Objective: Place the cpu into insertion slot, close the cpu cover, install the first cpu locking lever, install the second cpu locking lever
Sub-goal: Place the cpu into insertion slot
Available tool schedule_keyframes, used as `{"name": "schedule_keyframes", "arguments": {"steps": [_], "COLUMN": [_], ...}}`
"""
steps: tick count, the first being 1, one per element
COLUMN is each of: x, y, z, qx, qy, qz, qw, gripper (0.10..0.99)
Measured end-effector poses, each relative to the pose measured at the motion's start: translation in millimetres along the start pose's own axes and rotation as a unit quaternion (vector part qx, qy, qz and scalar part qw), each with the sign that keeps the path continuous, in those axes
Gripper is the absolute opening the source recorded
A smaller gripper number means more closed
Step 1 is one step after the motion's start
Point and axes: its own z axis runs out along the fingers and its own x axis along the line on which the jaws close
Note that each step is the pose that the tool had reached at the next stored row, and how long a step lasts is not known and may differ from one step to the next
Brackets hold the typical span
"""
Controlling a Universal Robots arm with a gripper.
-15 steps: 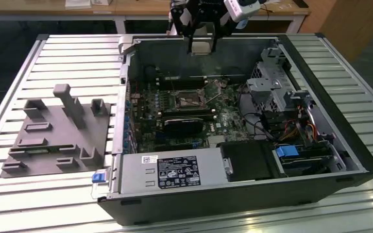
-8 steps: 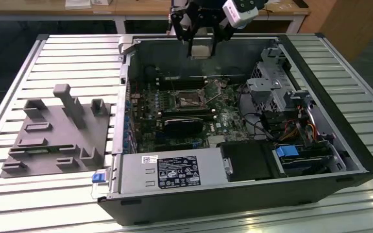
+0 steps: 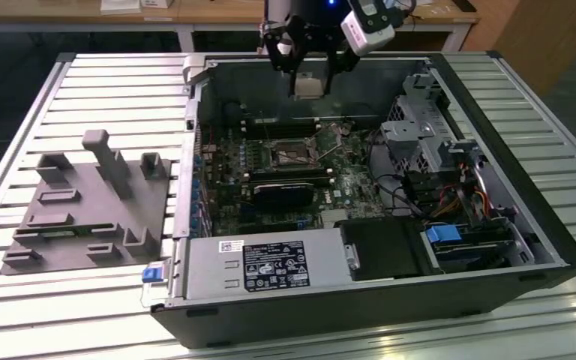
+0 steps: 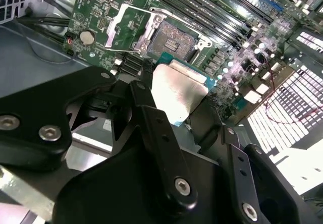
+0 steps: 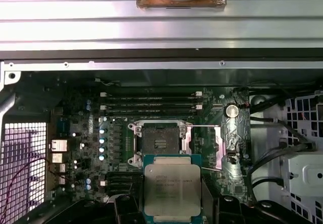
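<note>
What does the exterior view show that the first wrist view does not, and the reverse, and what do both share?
Exterior view adds: the grey fixture tray beside the computer case, and the labelled power supply. First wrist view adds: the coin cell on the board and print on the cpu. Shared: the gripper holding the cpu, clear of the open insertion slot.
</note>
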Motion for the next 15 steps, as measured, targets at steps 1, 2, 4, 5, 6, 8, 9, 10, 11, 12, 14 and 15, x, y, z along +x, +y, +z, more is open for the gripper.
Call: {"name": "schedule_keyframes", "arguments": {"steps": [1, 2, 4, 5, 6, 8, 9, 10, 11, 12, 14, 15], "x": [0.3, 0.6, 1.6, 2.2, 2.7, 3.6, 4.0, 4.4, 4.8, 5.3, 6.1, 6.5], "y": [-0.2, -0.3, -0.7, -0.9, -1.0, -1.4, -1.6, -1.7, -1.9, -2.1, -2.5, -2.6], "z": [1.8, 3.6, 7.2, 9.0, 10.8, 14.5, 16.3, 18.1, 19.9, 21.8, 25.4, 27.2], "qx": [0.0000, 0.0000, 0.0000, 0.0000, 0.0000, 0.0000, 0.0000, 0.0000, -0.0001, 0.0000, 0.0000, -0.0001], "qy": [-0.0002, -0.0004, -0.0010, -0.0012, -0.0015, -0.0019, -0.0021, -0.0023, -0.0025, -0.0027, -0.0030, -0.0032], "qz": [0.000, 0.000, 0.000, 0.000, 0.000, 0.000, 0.000, 0.000, 0.000, 0.000, 0.000, 0.000], "qw": [1.0000, 1.0000, 1.0000, 1.0000, 1.0000, 1.0000, 1.0000, 1.0000, 1.0000, 1.0000, 1.0000, 1.0000], "gripper": [0.537, 0.537, 0.537, 0.537, 0.537, 0.537, 0.537, 0.537, 0.537, 0.537, 0.537, 0.537]}}
